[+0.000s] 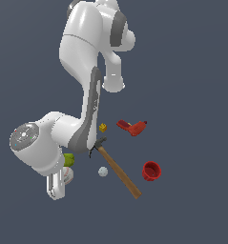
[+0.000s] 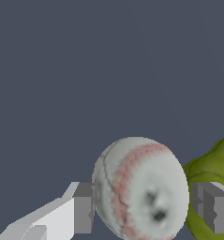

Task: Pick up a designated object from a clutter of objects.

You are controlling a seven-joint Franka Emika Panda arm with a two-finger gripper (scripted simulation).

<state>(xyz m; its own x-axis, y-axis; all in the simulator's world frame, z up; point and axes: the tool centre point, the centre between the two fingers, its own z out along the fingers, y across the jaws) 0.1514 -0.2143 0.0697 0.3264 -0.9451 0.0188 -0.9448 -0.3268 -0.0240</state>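
The baseball (image 2: 139,187), white with red stitching, sits between my gripper's (image 2: 141,208) two grey fingers (image 2: 83,208), which touch it on both sides. In the exterior view the gripper (image 1: 62,182) is low at the left, and only a sliver of the baseball (image 1: 68,175) shows beside the white hand. The yellow-green lump (image 2: 212,168) lies right against the ball, partly behind one finger. The rest of the clutter lies towards the exterior view's right.
The green lump (image 1: 69,159) lies just behind the gripper. Further right are a small white ball (image 1: 103,171), a wooden-handled hammer (image 1: 119,172), a red cup (image 1: 151,171), a red drill shape (image 1: 132,127) and a tiny yellow cube (image 1: 102,127). The floor is plain dark grey.
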